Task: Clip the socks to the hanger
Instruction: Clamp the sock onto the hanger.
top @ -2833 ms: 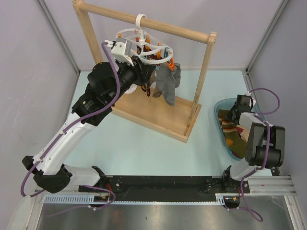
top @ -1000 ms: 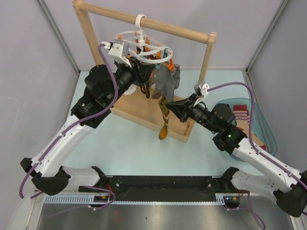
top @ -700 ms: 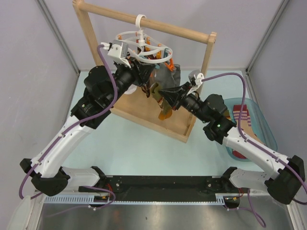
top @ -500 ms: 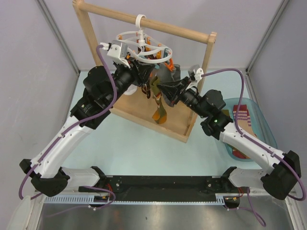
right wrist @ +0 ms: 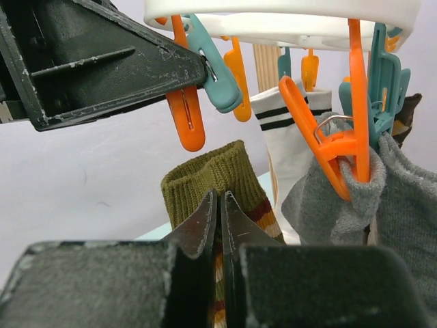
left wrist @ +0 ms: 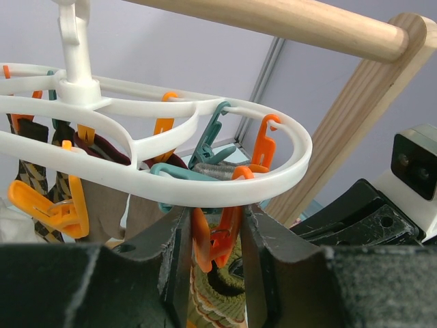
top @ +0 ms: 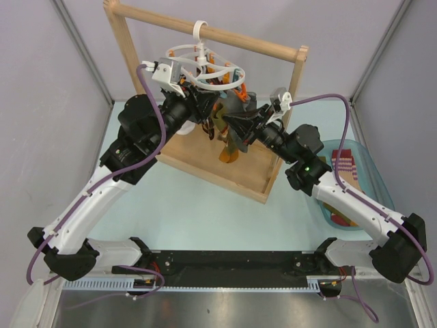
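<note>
L gripper (left wrist: 215, 263) squeezing orange clip (left wrist: 205, 247) on hanger (left wrist: 205, 193), R gripper (right wrist: 220, 205) pinching olive striped sock (right wrist: 205, 174) cuff just below it.

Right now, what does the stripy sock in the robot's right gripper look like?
The stripy sock is knitted, with a ribbed olive-green cuff and dark red, cream and orange bands below. The right gripper pinches it just under the cuff, holding the cuff upright below an orange clip, not yet in it. Its orange toe hangs down.
</note>
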`<state>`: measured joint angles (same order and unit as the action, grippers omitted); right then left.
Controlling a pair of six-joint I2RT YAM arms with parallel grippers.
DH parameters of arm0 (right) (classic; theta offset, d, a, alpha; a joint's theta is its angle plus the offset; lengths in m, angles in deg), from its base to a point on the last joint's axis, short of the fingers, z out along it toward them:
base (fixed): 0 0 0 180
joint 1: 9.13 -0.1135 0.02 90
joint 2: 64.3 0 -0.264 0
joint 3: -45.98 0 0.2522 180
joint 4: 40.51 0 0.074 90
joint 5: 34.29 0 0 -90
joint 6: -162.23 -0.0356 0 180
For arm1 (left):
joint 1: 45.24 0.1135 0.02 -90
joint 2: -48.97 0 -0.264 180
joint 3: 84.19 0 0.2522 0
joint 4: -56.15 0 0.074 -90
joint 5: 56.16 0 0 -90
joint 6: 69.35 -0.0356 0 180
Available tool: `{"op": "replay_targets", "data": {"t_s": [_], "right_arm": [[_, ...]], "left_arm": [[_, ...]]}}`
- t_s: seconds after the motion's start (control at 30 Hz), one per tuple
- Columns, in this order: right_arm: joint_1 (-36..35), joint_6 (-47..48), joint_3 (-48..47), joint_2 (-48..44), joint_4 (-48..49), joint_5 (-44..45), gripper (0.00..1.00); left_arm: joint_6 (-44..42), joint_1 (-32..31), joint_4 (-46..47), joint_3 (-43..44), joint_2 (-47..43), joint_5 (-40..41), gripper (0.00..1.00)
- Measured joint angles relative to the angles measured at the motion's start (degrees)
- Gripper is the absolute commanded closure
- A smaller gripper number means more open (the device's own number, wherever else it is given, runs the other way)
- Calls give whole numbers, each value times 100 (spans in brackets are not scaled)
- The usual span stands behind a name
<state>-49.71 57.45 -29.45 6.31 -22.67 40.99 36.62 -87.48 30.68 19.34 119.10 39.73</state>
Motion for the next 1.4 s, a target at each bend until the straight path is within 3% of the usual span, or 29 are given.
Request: {"op": "replay_targets", "data": {"t_s": [1.03, 1.3, 1.4], "right_arm": [[17, -125, -262, 17, 212, -129, 100], [15, -188, -350, 79, 304, -164, 100], [7, -212, -376, 127, 326, -173, 100]], "left_arm": [[-2, 0, -2, 0, -4, -4, 99], [0, 0, -2, 0, -9, -2, 92], [0, 0, -2, -2, -20, -2, 79]]}}
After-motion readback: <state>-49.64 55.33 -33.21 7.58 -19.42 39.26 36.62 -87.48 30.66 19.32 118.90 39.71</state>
